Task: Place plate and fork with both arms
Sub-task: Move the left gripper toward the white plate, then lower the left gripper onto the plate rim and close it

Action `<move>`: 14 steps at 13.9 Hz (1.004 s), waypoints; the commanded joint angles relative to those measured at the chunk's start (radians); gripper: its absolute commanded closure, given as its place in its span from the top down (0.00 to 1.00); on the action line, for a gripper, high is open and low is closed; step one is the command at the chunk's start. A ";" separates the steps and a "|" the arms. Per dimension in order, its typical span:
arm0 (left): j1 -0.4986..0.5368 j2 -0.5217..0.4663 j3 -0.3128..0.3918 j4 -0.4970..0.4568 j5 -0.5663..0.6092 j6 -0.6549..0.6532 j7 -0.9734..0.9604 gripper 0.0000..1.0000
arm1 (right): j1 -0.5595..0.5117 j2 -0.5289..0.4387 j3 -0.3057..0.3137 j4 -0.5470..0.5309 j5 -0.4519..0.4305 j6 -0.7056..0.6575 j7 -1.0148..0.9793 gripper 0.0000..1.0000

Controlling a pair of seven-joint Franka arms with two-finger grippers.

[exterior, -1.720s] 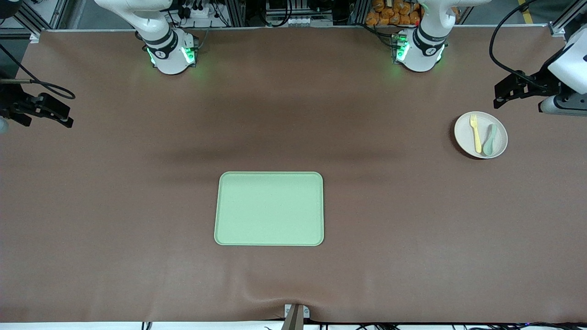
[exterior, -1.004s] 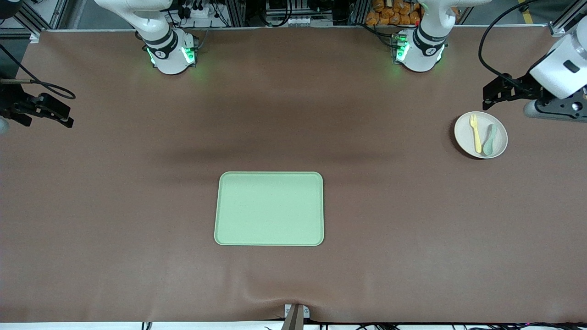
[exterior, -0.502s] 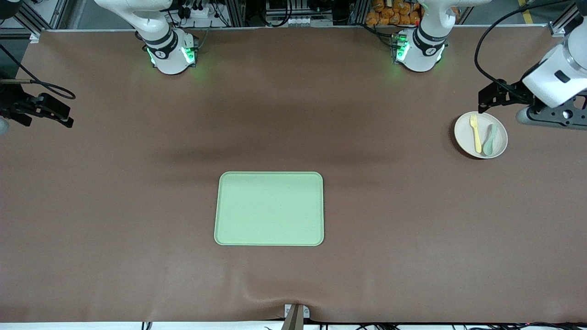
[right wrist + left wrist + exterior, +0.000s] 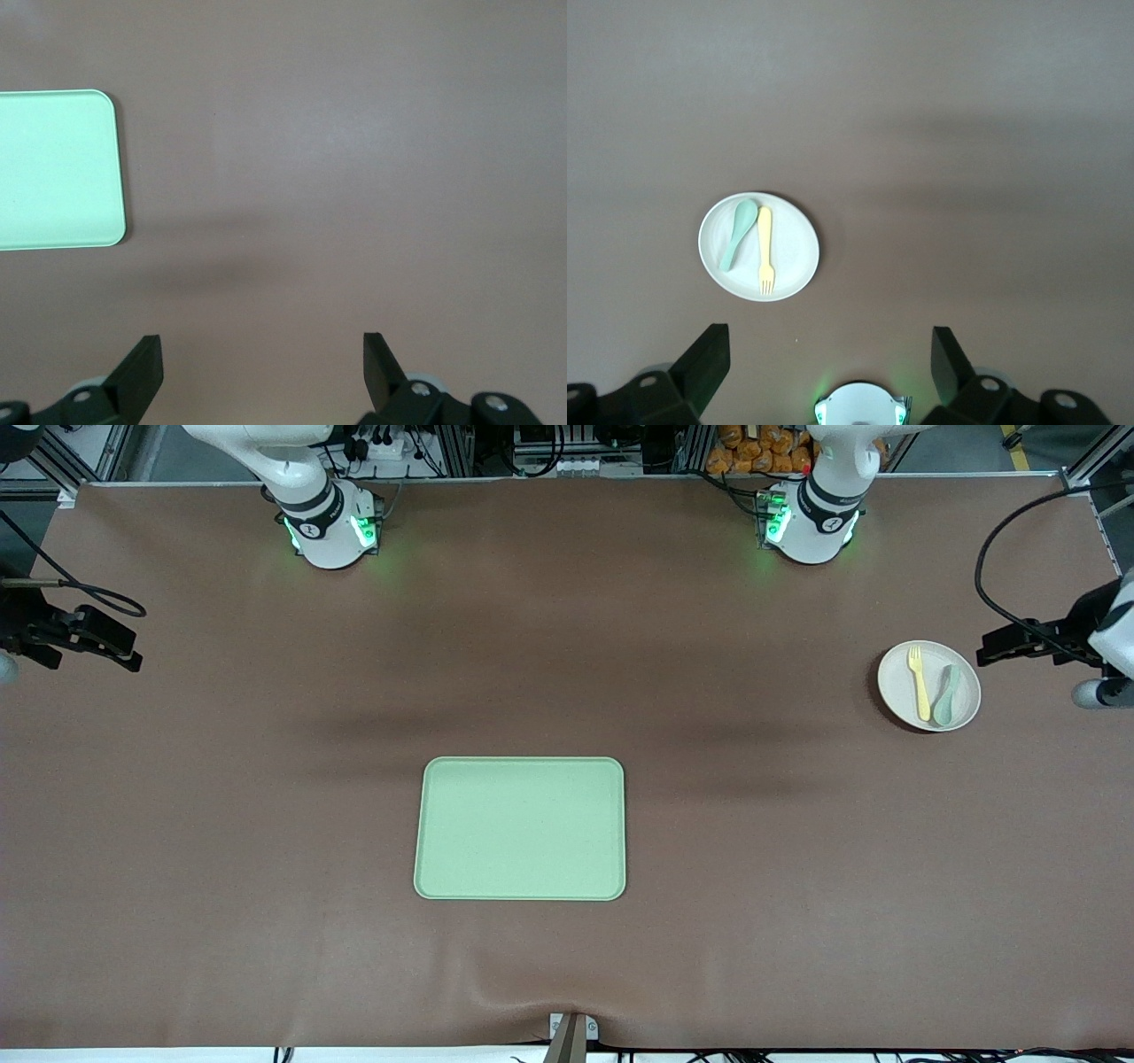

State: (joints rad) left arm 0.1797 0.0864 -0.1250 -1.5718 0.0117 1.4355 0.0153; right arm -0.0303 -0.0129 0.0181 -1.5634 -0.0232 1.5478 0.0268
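1. Since the earlier front view, I had swung the left gripper (image 4: 997, 646) away from the farther rim of the plate (image 4: 928, 685) out toward the left arm's end of the table; half a second before, it sat above that rim. The right gripper (image 4: 106, 646) had not budged, and nothing on the table had shifted.
2. The left gripper's fingers (image 4: 700, 363) stood spread as wide as they go, holding nothing and touching nothing.
3. From those fingers the plate lay just beside and below, toward the middle of the table, resting flat on the brown table (image 4: 567, 646).
4. The fork (image 4: 919, 682) lay on the plate, touching or nearly touching the spoon (image 4: 946, 695) alongside it. Its long axis ran from the tines, farther from the front camera, to the handle, nearer it, roughly crosswise to the line from my fingers to the plate.
5. I judged the left arm far the nearer one for the first pick.
6. The right gripper's fingers (image 4: 142, 367) were likewise released and empty. It waited at the right arm's end of the table, well apart from the plate.
7. The tray (image 4: 520, 829) lay empty between the two grippers, nearer the front camera than the plate.
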 commanded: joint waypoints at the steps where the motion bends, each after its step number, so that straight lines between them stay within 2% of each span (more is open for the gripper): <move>1: 0.032 0.044 -0.009 -0.046 0.007 -0.009 0.002 1.00 | -0.003 -0.001 0.003 0.000 -0.017 -0.006 -0.011 1.00; 4: 0.052 0.094 -0.010 -0.114 0.099 0.000 0.005 1.00 | -0.005 -0.001 0.003 -0.001 -0.017 -0.006 -0.011 1.00; 7: 0.107 0.153 -0.012 -0.172 0.113 0.054 0.011 1.00 | -0.005 -0.001 0.003 -0.003 -0.017 -0.006 -0.011 1.00; 10: 0.182 0.161 -0.010 -0.275 0.129 0.175 0.098 1.00 | -0.005 -0.001 0.003 -0.003 -0.017 -0.008 -0.011 1.00; 14: 0.355 0.200 -0.010 -0.381 0.180 0.394 0.357 1.00 | -0.007 0.001 0.003 -0.003 -0.017 -0.009 -0.011 1.00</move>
State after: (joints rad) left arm 0.4560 0.2807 -0.1234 -1.9019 0.1531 1.7460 0.2663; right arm -0.0307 -0.0111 0.0173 -1.5656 -0.0232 1.5447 0.0268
